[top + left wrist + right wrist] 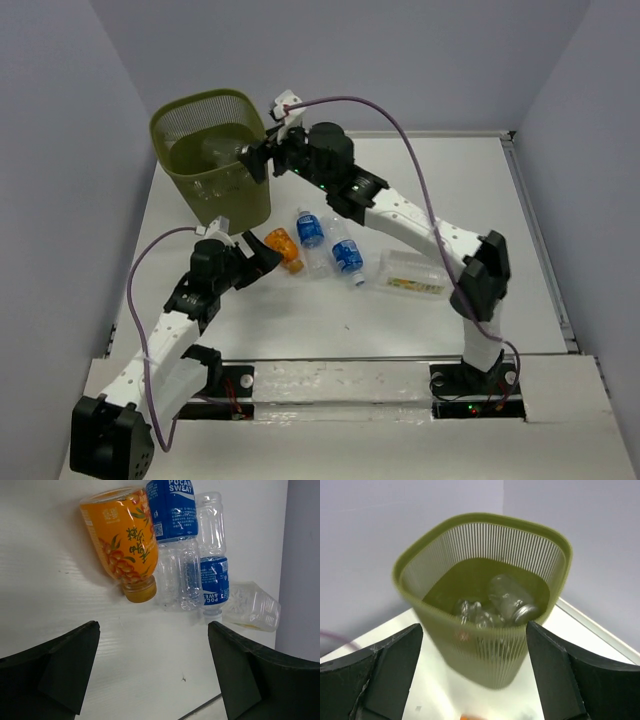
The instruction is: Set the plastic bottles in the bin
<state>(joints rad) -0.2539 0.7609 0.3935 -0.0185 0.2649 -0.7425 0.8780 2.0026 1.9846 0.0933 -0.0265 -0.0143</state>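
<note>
- While its fingers are standing wide apart with nothing between them, the right pincer [472, 635] is hovering just outside the rim of the bin [555, 545].
- Clear bottles [510, 600] are lying jumbled on the bin's floor.
- Likewise gaping and empty, the left pincer [152, 630] is facing the orange bottle [122, 540], whose cap is pointing toward the front of the table.
- Blue-label bottles [172, 510] are lying just beside it, long axes roughly parallel.
- Farther right, the squarish bottle [410, 273] is lying crosswise on the table [520, 250].
</note>
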